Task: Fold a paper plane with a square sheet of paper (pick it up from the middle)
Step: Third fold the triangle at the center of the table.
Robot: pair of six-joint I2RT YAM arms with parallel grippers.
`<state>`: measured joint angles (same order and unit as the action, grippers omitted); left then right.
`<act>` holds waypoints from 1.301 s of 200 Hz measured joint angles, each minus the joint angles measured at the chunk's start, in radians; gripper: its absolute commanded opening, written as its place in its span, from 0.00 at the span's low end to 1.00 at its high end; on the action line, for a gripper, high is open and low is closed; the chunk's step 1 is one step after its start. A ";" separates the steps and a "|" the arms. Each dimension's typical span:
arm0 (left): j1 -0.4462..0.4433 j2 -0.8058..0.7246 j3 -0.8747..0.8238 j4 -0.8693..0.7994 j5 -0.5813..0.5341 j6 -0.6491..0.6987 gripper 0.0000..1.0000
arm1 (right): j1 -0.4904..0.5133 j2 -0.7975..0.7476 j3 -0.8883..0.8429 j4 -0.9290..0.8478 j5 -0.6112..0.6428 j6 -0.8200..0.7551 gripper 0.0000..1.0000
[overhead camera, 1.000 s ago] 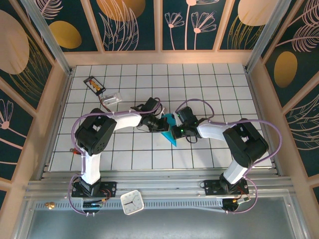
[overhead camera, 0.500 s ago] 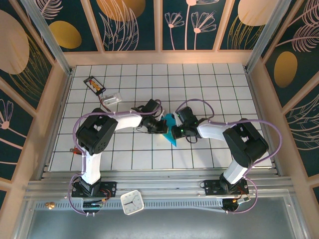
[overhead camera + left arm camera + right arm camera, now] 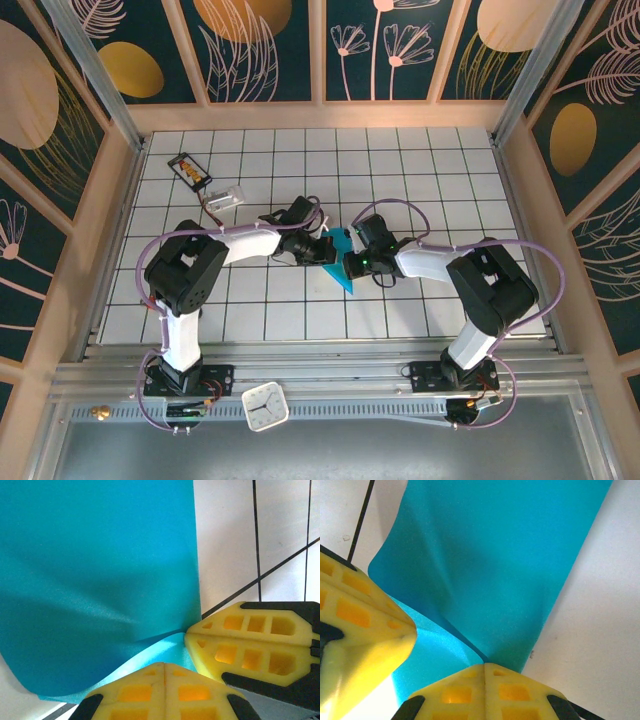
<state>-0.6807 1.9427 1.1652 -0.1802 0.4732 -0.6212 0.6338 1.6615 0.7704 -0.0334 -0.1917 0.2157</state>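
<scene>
As seen from above, found mid-frame: paper (image 3: 345, 280), teal, folded, tip toward the bottom edge. Clamped at its upper part from the left by left gripper (image 3: 328, 252), from the right by right gripper (image 3: 350, 266), both squeezed shut. Upper left, black card (image 3: 190, 171).

from where i stand i count two robot arms, the left arm (image 3: 182, 272) and the right arm (image 3: 490, 290), one teal paper plane (image 3: 344, 270), one black card (image 3: 190, 170), one clear plastic piece (image 3: 226, 198) and one white clock (image 3: 265, 406).
</scene>
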 measured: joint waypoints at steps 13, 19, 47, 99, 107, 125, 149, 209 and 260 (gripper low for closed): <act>0.000 0.001 0.000 -0.006 -0.010 0.004 0.00 | 0.000 0.000 0.000 0.000 0.000 0.000 0.00; 0.000 0.002 0.000 -0.009 -0.018 0.006 0.00 | 0.000 0.000 0.000 0.000 0.000 0.000 0.00; 0.007 0.010 -0.012 -0.011 -0.052 0.016 0.00 | 0.000 0.000 0.000 0.000 0.000 0.000 0.00; 0.024 0.008 -0.055 0.032 -0.053 0.019 0.00 | 0.000 0.002 0.000 0.004 -0.004 0.000 0.00; 0.026 0.005 -0.063 0.042 -0.051 0.019 0.00 | 0.000 0.002 0.000 0.005 -0.005 0.000 0.00; 0.034 -0.005 -0.081 0.057 -0.046 0.019 0.00 | 0.000 0.004 -0.001 0.011 -0.015 0.001 0.00; 0.049 -0.024 -0.099 0.054 -0.049 0.019 0.01 | 0.001 0.006 -0.001 0.015 -0.019 0.001 0.00; 0.041 -0.151 -0.232 0.149 0.009 -0.069 0.00 | 0.001 0.006 -0.001 0.015 -0.019 0.004 0.00; -0.032 -0.233 -0.438 0.410 0.090 -0.291 0.00 | 0.001 0.006 -0.001 0.015 -0.019 0.008 0.00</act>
<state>-0.7132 1.7092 0.7277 0.2302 0.5636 -0.9119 0.6346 1.6680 0.7696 -0.0185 -0.2111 0.2234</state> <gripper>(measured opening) 0.056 0.057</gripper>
